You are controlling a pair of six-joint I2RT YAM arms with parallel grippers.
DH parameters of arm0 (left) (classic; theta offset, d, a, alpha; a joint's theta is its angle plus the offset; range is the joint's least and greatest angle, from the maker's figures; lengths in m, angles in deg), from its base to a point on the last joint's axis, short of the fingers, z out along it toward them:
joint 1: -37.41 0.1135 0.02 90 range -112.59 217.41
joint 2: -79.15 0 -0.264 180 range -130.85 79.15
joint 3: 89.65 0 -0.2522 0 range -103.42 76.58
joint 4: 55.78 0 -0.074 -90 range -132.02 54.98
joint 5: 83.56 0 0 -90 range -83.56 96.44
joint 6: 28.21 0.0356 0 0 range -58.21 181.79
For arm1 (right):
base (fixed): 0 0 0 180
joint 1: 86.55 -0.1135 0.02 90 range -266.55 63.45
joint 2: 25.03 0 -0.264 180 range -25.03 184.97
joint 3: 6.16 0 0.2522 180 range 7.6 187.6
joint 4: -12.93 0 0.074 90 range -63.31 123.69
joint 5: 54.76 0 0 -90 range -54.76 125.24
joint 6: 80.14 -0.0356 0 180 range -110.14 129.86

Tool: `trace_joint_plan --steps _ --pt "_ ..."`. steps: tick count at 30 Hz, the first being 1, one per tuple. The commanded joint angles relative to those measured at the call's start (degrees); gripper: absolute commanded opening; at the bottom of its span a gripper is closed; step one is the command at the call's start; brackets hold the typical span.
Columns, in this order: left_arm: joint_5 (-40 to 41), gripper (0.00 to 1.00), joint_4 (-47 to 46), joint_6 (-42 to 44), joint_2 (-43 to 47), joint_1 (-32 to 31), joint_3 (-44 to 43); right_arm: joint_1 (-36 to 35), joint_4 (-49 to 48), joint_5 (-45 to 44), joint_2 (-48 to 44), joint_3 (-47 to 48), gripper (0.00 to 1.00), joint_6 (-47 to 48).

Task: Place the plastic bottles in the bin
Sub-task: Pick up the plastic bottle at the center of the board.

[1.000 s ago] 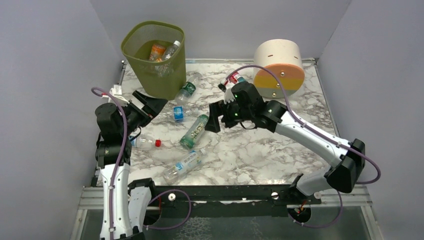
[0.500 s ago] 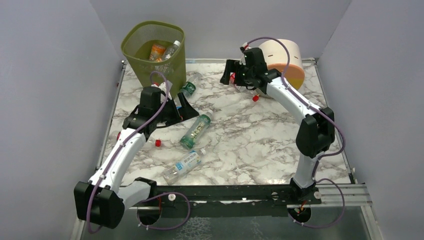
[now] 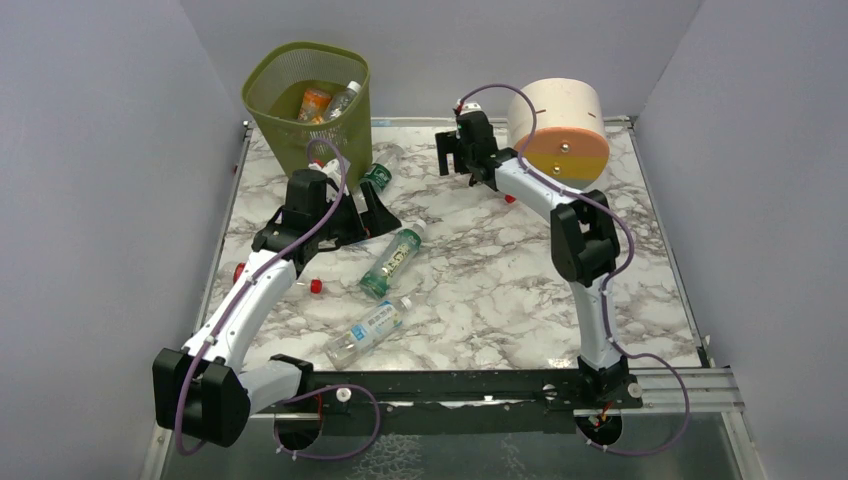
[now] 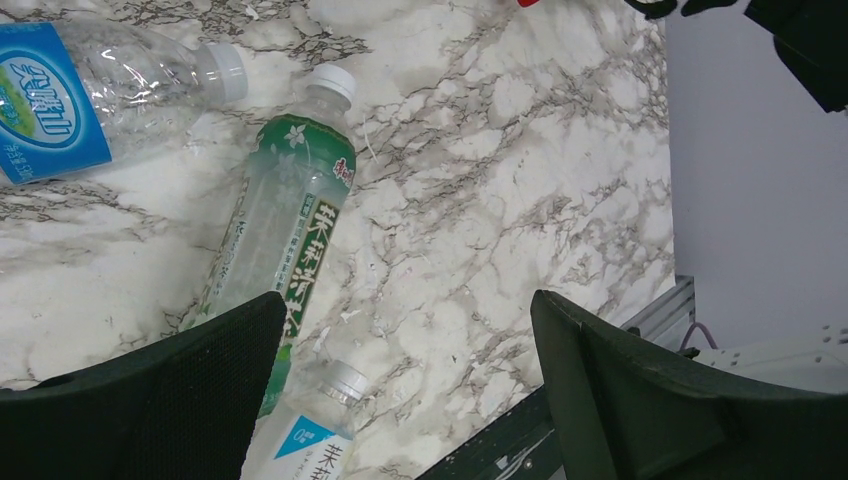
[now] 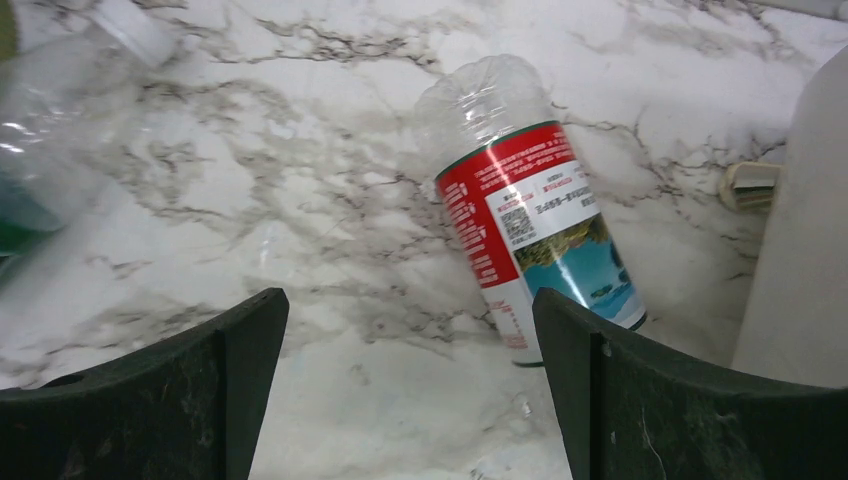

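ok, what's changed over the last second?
The left gripper reached out from the left edge to mid-table and is open by the green-label bottle. The right gripper swung from mid-table to the far edge and is open above the red-label bottle. Nothing was grasped or released. The bin, the bottles inside it and the green-label bottle lie as before.

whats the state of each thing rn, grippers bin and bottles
left gripper, open, empty
right gripper, open, empty
bin, upright, partly filled
green-label bottle, lying flat, capped
blue-label bottle, lying flat, capped
red-label bottle, lying flat
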Motion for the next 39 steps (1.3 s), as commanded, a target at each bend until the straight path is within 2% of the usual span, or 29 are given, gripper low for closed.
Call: trace_joint_plan --steps 1,9,16,30,39 --pt "-0.4 0.99 -2.3 1.0 -0.9 -0.3 0.6 -0.3 -3.9 -10.2 4.4 5.2 0.95 8.2" --pt "-1.2 0.99 -3.5 0.7 -2.4 -0.5 0.8 -0.3 -5.3 -14.9 8.6 8.1 0.95 12.0" --pt "-1.5 0.99 -3.6 0.6 -3.0 -0.6 0.6 -0.3 -2.8 -14.0 11.8 9.7 0.96 10.1" --pt "-1.9 0.99 -2.9 0.5 0.3 -0.7 2.1 -0.3 -2.2 -10.5 9.2 2.1 0.96 5.3" --pt "-1.6 0.99 -0.7 0.2 5.3 -0.7 3.7 -1.0 -2.1 -6.6 3.5 -6.8 0.84 1.0"
